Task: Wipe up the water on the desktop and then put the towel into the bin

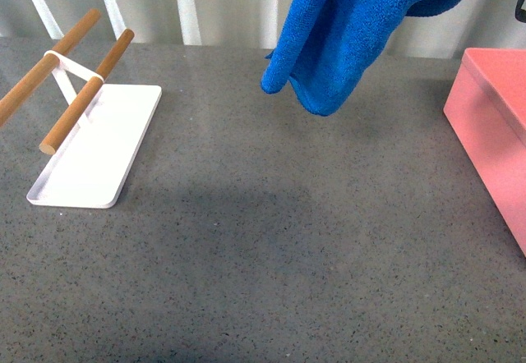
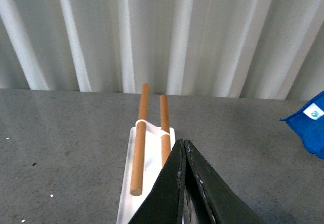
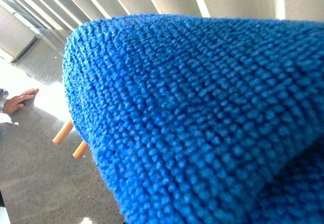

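We see a white backdrop (image 1: 222,6) of vertical folds across the whole far side, like a curtain or a ribbed panel; we cannot tell which. Its ridges catch bright light, and its hollows lie in soft grey shade.

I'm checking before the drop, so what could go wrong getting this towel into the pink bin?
The towel hangs in the air left of the bin, so its loose end might catch the bin's wall or drape outside. In the right wrist view the towel covers nearly everything, so that camera cannot help aim.
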Controlling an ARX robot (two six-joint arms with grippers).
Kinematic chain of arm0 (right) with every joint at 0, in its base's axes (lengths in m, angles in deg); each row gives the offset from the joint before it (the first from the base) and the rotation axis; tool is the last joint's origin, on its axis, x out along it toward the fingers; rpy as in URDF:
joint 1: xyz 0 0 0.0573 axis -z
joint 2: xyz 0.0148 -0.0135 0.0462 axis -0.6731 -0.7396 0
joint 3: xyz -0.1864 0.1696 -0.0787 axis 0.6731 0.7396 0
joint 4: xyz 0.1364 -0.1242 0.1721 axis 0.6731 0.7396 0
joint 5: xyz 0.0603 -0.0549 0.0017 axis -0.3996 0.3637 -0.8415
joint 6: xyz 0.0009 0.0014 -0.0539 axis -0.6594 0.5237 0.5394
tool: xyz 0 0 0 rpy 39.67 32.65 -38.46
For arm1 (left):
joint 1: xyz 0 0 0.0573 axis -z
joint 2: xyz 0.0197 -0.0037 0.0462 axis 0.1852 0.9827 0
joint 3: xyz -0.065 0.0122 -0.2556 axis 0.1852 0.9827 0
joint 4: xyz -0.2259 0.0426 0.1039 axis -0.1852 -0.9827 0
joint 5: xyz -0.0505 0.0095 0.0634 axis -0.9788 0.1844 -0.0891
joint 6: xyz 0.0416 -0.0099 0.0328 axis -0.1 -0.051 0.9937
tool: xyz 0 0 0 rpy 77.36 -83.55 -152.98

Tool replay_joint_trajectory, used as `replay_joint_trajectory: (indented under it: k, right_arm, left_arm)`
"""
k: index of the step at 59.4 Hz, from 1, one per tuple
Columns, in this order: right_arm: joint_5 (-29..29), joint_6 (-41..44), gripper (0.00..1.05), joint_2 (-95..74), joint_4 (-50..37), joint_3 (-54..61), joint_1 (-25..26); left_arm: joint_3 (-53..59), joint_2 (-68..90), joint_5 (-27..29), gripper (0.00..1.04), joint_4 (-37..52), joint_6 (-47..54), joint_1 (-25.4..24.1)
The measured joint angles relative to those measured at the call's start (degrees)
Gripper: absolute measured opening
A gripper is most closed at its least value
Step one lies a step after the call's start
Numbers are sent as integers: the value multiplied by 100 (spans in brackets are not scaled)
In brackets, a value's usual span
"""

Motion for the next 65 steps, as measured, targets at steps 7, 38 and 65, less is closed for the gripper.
replay_joint_trajectory:
  k: [7, 38, 65]
  right_arm:
    - [2, 17, 5, 2, 26, 0, -2]
    - [63, 129, 5, -11, 127, 0, -37]
    - [157, 411, 5, -118, 304, 4, 7]
  left_arm:
    - [136, -376, -11, 4, -225, 0, -55]
    - [483, -1974, -35, 4, -1344, 9, -55]
    - [485, -3283, -35, 4, -2583, 9, -57]
